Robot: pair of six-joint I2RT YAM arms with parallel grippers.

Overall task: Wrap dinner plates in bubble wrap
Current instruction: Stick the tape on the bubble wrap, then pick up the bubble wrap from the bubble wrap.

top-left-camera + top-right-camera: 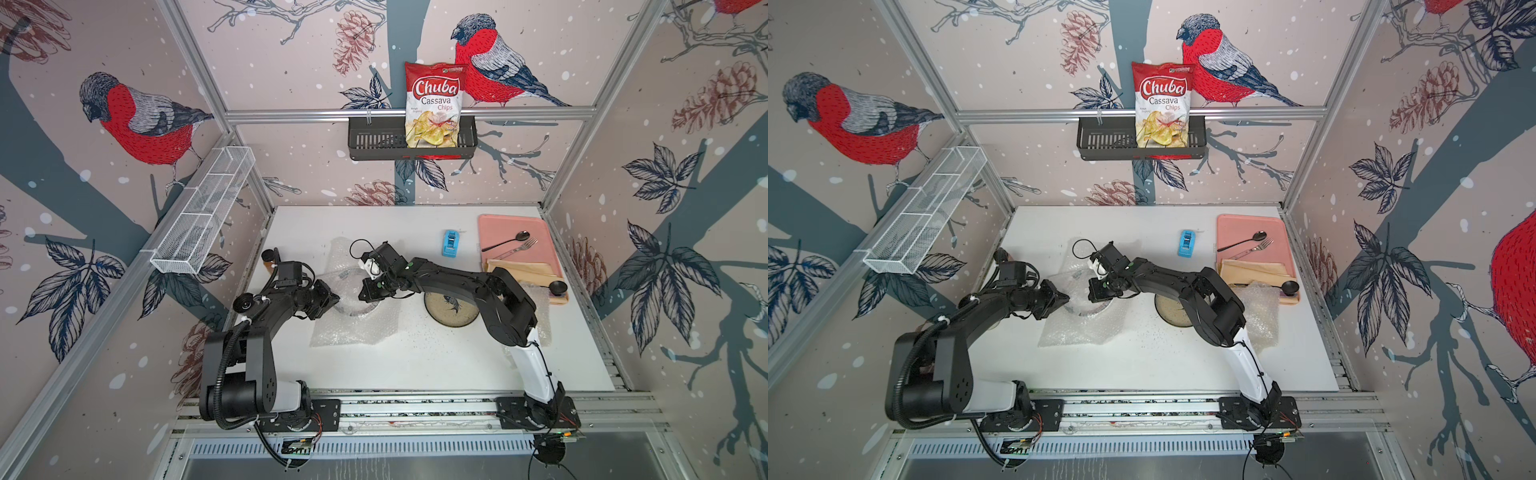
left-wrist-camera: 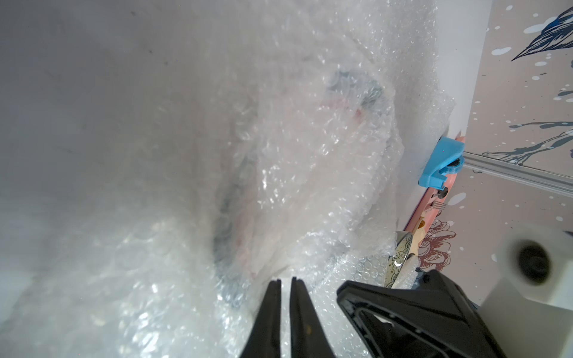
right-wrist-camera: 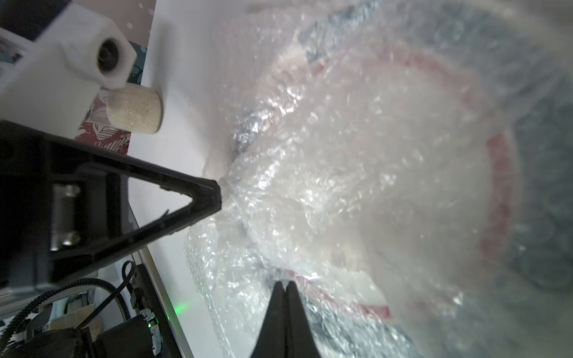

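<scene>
Seems to pin bubble wrap [image 1: 353,332] over the dinner plate [image 1: 351,309] against spring-back, right gripper [image 3: 286,283] closed tight, left gripper [image 2: 286,280] barely parted, grip unclear.

The flat white rectangular tabletop [image 1: 415,365] carries clear bubble wrap sheets [image 1: 353,332] at 9 o'clock, a small blue plastic tape dispenser [image 1: 450,242] at 12, a pink rectangular tray [image 1: 523,226] at 2.

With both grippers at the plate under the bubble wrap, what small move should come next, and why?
Probably the left gripper should open fully and back off. Its jaws are just slightly parted at the bubble wrap, which already covers the plate, while the right gripper is shut on the film at the plate's edge. Which fold comes after, I cannot tell.
</scene>
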